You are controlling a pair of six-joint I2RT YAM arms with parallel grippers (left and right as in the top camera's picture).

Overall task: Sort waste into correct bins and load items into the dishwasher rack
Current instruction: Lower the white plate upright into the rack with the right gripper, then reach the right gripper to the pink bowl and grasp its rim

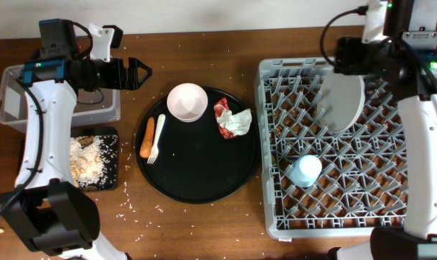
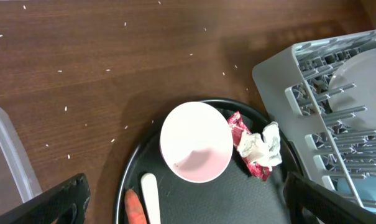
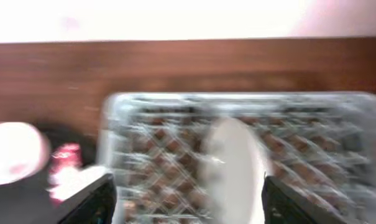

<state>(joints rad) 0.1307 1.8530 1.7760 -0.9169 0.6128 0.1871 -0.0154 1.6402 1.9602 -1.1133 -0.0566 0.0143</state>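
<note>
Sorting half done: at the table's left edge, a clear rectangular plastic tub point(image 1: 9, 108) sits behind a shallow black rectangular tray point(image 1: 111, 155) of pale grain crumbs point(image 1: 84, 160). The left gripper point(image 1: 144, 72) hovers with fingers spread wide, holding nothing. On the large round black tray point(image 1: 196, 191), an orange carrot point(image 1: 147, 137) and white plastic fork point(image 1: 157, 139) lie along the left edge, a small white bowl point(image 1: 187, 101) sits at the back edge, and a crumpled red-and-white wrapper point(image 1: 232, 119) lies to its right. The bowl looks light, rigid and slick, best pinched at its rim. In the grey pegged plastic dishwasher rack point(image 1: 276, 217), a pale grey round plate point(image 1: 344, 101) stands near the back edge and a light blue cup point(image 1: 305, 170) near the middle. The right gripper point(image 3: 188, 180) is released, its fingers straddling the plate.
</note>
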